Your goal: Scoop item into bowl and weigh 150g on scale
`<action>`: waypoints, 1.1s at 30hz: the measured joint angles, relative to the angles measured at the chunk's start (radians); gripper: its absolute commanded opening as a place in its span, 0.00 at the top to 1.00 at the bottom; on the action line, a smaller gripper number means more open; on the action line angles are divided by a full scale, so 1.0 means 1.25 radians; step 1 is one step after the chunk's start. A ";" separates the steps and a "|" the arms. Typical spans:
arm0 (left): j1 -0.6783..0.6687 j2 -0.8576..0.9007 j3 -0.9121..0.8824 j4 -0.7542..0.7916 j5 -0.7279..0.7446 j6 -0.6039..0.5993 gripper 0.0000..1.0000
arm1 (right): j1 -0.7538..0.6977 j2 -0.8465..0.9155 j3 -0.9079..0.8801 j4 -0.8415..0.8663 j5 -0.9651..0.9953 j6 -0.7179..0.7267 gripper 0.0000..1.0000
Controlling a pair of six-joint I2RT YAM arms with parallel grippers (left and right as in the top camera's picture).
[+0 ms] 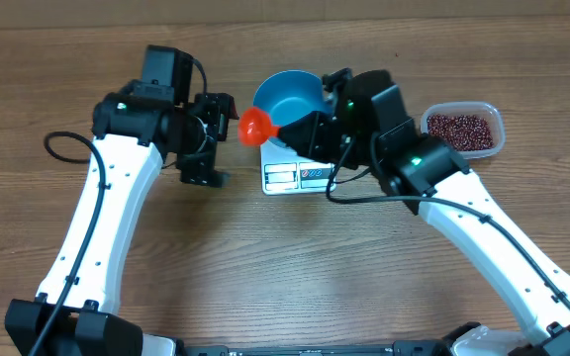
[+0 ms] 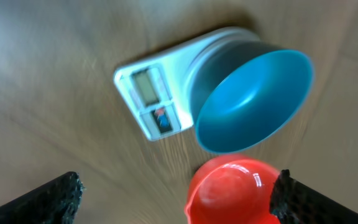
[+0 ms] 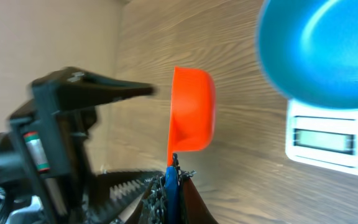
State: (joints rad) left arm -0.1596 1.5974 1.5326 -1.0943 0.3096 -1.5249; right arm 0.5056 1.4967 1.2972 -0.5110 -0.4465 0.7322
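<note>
The bowl point(image 1: 287, 96) on the scale point(image 1: 293, 176) is empty; beans point(image 1: 460, 129) lie upper right, unscooped. The right gripper point(image 3: 169, 185) clamps the scoop point(image 1: 256, 126); the left gripper point(image 1: 221, 138) gapes empty.

Left pincer point(image 2: 174, 190) gaping wide, right pincer point(image 3: 171, 186) clamped shut

I noted the overhead camera looked straight down on the whole desk point(image 1: 285, 267) from afar. Left wrist camera looked down, close, on scale point(image 2: 149, 102), bowl point(image 2: 253, 102) and scoop point(image 2: 229, 193); right wrist camera viewed those three close, low, sideways.
</note>
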 measured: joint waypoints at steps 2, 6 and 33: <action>0.016 0.000 0.000 0.035 -0.011 0.109 0.19 | -0.025 -0.003 0.000 -0.019 0.000 -0.017 0.96; 0.034 0.000 0.007 0.080 -0.017 0.352 0.18 | -0.089 -0.028 0.000 -0.053 -0.007 -0.056 0.96; -0.177 0.000 0.169 -0.042 -0.002 0.921 0.96 | -0.493 -0.162 0.000 -0.377 -0.058 -0.331 0.96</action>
State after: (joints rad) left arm -0.3805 1.5974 1.7435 -1.1469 0.3069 -0.3733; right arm -0.1104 1.2938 1.2976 -0.9825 -0.5194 0.3183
